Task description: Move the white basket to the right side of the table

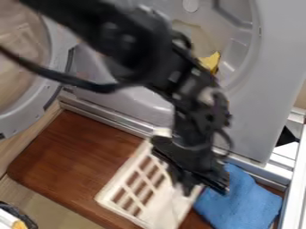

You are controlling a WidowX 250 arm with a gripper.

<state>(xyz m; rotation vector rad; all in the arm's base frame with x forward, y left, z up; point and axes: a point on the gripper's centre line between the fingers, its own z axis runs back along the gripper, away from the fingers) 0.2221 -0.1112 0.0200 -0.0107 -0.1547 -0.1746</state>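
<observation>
Black arm (134, 53), nearest the camera, slanting from the upper left across the grey machine (263, 103); its end effector (204, 185) hangs over the right side of the white basket (164, 210). Whether it is pressed together or pinching the basket's edge, I cannot tell. The basket lies on the brown bench (71, 152), lower centre, its lattice exposed. Principal hazard: the blue cloth (239, 199), just beside the basket on the right, occupies the likely path; should I drag low, the basket may bunch it, ride up and tilt. Secondary: an insecure hold could slip off the rim, leaving the basket turned. Tertiary: its far corner, near the machine's lower frame, could catch there.
</observation>
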